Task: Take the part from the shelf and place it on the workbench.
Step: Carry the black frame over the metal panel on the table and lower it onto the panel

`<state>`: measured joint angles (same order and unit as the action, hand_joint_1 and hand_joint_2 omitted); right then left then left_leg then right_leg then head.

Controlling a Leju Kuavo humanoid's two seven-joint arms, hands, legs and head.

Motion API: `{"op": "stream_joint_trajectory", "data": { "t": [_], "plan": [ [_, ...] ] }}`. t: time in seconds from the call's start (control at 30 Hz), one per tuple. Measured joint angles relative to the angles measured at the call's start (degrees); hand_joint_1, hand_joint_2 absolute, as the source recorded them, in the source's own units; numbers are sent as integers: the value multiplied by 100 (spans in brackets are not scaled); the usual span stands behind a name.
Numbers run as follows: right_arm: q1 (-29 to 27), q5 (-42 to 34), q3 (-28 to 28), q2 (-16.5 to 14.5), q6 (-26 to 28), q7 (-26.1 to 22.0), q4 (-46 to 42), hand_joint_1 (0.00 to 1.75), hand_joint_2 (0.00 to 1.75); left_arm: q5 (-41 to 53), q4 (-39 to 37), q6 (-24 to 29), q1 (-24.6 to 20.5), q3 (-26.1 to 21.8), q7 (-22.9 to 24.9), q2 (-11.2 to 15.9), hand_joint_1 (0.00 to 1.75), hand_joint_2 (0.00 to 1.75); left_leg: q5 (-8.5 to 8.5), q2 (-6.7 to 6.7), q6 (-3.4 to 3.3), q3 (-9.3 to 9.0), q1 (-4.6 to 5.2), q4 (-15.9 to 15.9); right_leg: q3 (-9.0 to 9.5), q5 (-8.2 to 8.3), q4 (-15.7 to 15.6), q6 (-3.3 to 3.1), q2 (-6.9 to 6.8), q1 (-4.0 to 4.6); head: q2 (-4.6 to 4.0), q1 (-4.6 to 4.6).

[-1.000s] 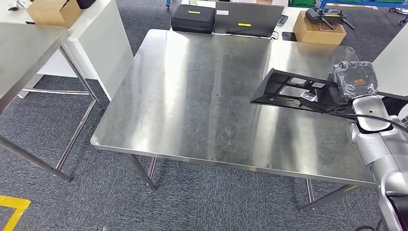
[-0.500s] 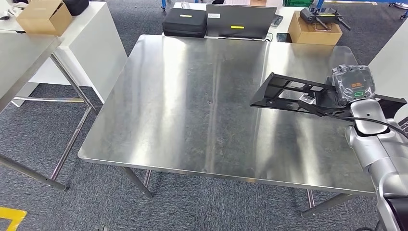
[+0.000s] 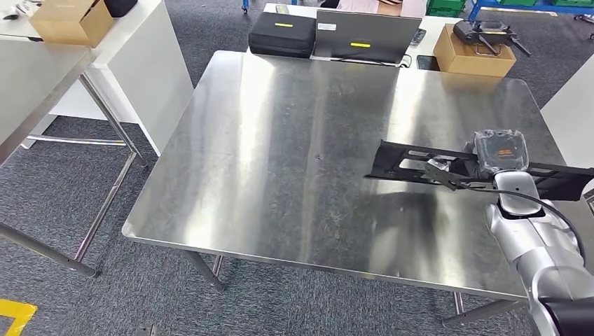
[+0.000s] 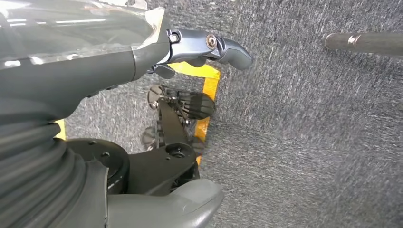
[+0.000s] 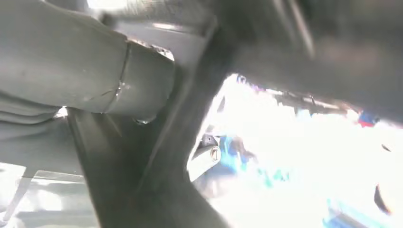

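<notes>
So the black plastic frame part (image 3: 420, 162) is up over the right side of the steel table (image 3: 280, 154), lying roughly flat, with its shadow on the metal underneath. The right hand (image 3: 499, 152) has it, fingers wrapped around the frame about mid-length. Left hand (image 4: 190, 95) just hangs over the grey carpet, fingers loosely apart with nothing in them. Past the far edge of the table there's a black case (image 3: 282, 33), a dark laptop-like panel (image 3: 364, 36) and a cardboard box (image 3: 473, 56). Another cardboard box (image 3: 70, 19) sits on the white table off to the left.
</notes>
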<state>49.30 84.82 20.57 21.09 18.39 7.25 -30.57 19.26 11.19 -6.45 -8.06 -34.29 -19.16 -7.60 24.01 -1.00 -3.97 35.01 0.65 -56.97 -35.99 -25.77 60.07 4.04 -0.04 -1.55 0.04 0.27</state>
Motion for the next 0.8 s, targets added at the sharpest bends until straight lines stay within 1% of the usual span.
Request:
{"op": "stream_joint_trajectory", "data": {
  "t": [0.03, 0.07, 0.1, 0.17, 0.2, 0.23, 0.3, 0.33, 0.37, 0.4, 0.43, 0.47, 0.5, 0.53, 0.57, 0.6, 0.67, 0.73, 0.8],
  "plan": [
    [12, -56, -85, -29, -163, -2, 46, 175, 0, 0, -1, 0, -2, -2, 11, -2, 0, 175, 33, -12, 35, 7, 13, -33, 104, 81, -216, -22, -1, 6, 0, 1],
    [36, -103, -156, -58, -305, -4, 85, 175, 0, 0, -1, -1, -2, -4, 20, -1, 0, 175, 57, -17, 64, 13, 26, -55, 140, 105, -288, -64, 1, 19, 0, -3],
    [80, -156, -223, -91, -490, -7, 121, 175, 0, -1, -2, -3, -4, -7, 26, -1, 0, 175, 73, -16, 86, 16, 34, -67, 151, 106, -284, -107, 8, 35, 0, -9],
    [210, -268, -360, -150, -932, -12, 185, 175, 0, -2, -2, -10, -11, -13, 36, 5, 0, 175, 118, -7, 130, 33, 14, -111, 175, 109, -290, -182, 10, -2, 0, -17],
    [281, -306, -429, -172, -1137, -13, 215, 175, 0, -2, -2, -15, -14, -16, 38, 7, 0, 175, 195, 1, 166, 82, -3, -225, 200, 105, -297, -221, 5, -22, 0, -26],
    [337, -330, -486, -185, -1283, -13, 243, 175, 0, -2, -2, -18, -15, -20, 40, 8, 0, 175, 327, 11, 209, 189, -25, -454, 223, 102, -304, -258, -2, -39, 0, -36],
    [394, -352, -578, -208, -1447, -13, 290, 175, 0, -2, -2, -21, -10, -34, 43, 4, 0, 175, 678, 42, 289, 561, -76, -1210, 237, 89, -304, -302, -15, -32, 0, -57],
    [405, -361, -612, -221, -1488, -13, 312, 175, 0, -3, -2, -21, -5, -42, 45, 4, 0, 175, 793, 55, 319, 743, -103, -1552, 238, 87, -304, -309, -17, -30, 0, -57],
    [415, -368, -640, -232, -1526, -13, 329, 175, 0, -5, -2, -21, 0, -50, 46, 6, 0, 175, 810, 68, 342, 849, -129, -1727, 240, 84, -303, -310, -16, -32, 0, -59],
    [425, -373, -664, -241, -1557, -14, 345, 175, 0, -8, -2, -22, 4, -59, 46, 10, 0, 175, 713, 77, 358, 837, -152, -1663, 246, 80, -303, -305, -15, -39, 0, -60],
    [437, -375, -684, -247, -1589, -22, 358, 175, 0, -12, -2, -24, 6, -68, 44, 15, 0, 175, 532, 84, 366, 708, -174, -1378, 256, 72, -303, -295, -12, -48, 0, -59],
    [447, -375, -702, -251, -1615, -38, 367, 131, 0, -17, -2, -25, 6, -77, 40, 20, 0, 175, 334, 90, 369, 504, -193, -960, 268, 63, -302, -279, -9, -55, 0, -61],
    [455, -374, -719, -255, -1631, -61, 374, 87, 0, -26, -2, -27, 4, -86, 31, 24, 0, 175, 199, 88, 368, 309, -193, -575, 275, 50, -302, -254, -4, -48, 0, -62],
    [471, -373, -731, -262, -1655, -85, 379, 44, 0, -39, -2, -37, 4, -93, 16, 26, 0, 175, 123, 81, 358, 169, -187, -297, 278, 40, -301, -226, 1, -36, 0, -56],
    [490, -370, -739, -270, -1676, -104, 385, 0, 0, -51, -2, -57, 10, -103, -2, 24, 0, 175, 101, 74, 350, 89, -176, -155, 272, 28, -295, -207, 6, -2, 1, -52],
    [509, -366, -744, -280, -1703, -121, 392, 0, 0, -63, -2, -83, 18, -116, -23, 22, 0, 175, 108, 64, 339, 71, -153, -133, 264, 23, -292, -189, 11, 21, 1, -44],
    [547, -364, -749, -309, -1794, -146, 414, 0, 0, -82, -2, -126, 40, -144, -55, 20, 0, 175, 79, 55, 315, 56, -113, -125, 263, 31, -303, -160, 12, 29, 1, -38],
    [601, -376, -759, -345, -1910, -167, 443, 0, 0, -108, -2, -133, 65, -171, -68, 27, 0, 175, 76, 41, 282, 61, -76, -127, 279, 44, -335, -137, 7, -3, 0, -39],
    [667, -386, -769, -378, -1983, -179, 473, 0, 0, -122, -2, -132, 93, -189, -69, 36, 0, 175, 80, 28, 252, 62, -66, -127, 297, 47, -362, -133, 1, -15, 0, -38]
  ]
}}
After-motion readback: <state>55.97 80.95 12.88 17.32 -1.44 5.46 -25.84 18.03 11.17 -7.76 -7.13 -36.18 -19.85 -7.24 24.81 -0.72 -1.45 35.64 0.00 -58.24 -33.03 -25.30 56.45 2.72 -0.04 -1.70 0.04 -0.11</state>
